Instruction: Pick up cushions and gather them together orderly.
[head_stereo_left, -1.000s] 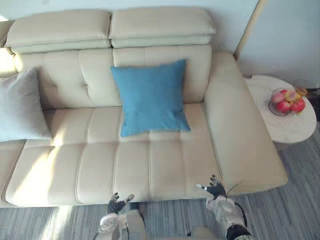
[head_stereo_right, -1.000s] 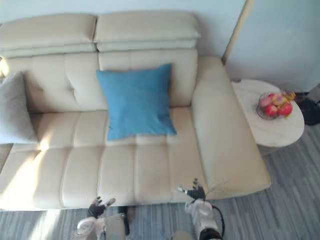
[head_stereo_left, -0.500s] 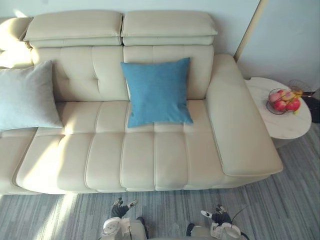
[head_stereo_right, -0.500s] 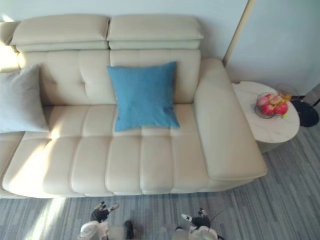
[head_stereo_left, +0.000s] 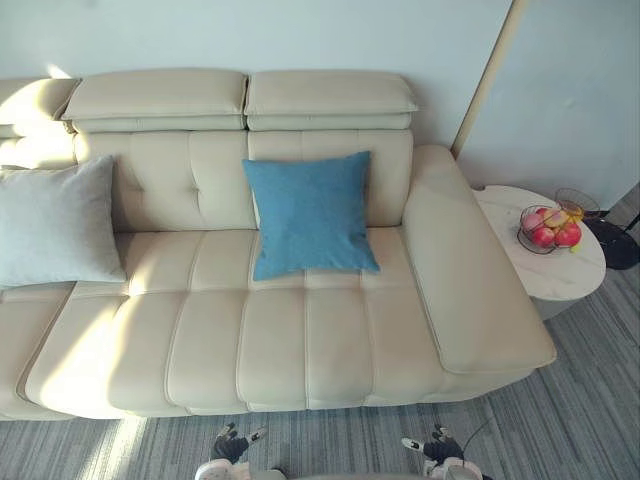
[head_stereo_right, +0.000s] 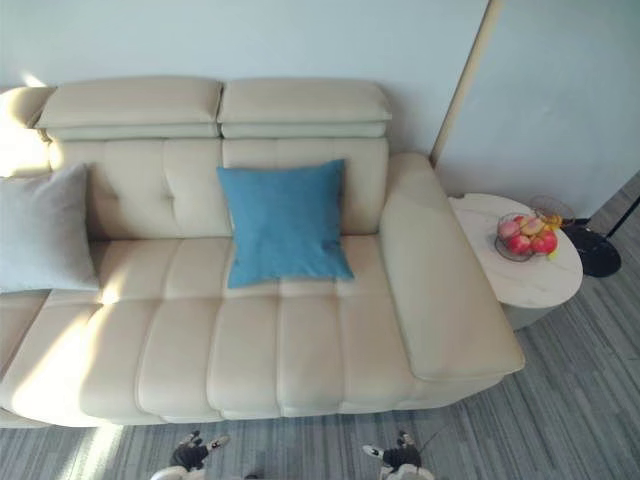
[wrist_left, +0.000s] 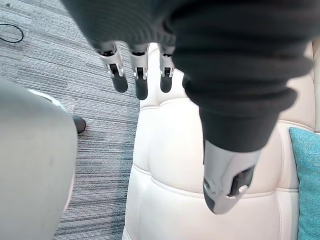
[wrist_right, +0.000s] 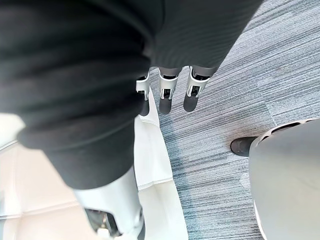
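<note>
Only at the approach step here: left hand (head_stereo_left: 232, 443) and right hand (head_stereo_left: 436, 447) both loose and empty off the sofa (head_stereo_left: 340, 330) front, so I reckon next is reaching in for the blue cushion (head_stereo_left: 311, 213) mid-backrest, then carrying it to the grey cushion (head_stereo_left: 55, 222) far left.

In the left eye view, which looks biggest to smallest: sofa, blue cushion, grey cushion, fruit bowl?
1. sofa
2. blue cushion and grey cushion: about alike, the grey one runs off the edge
3. fruit bowl
</note>
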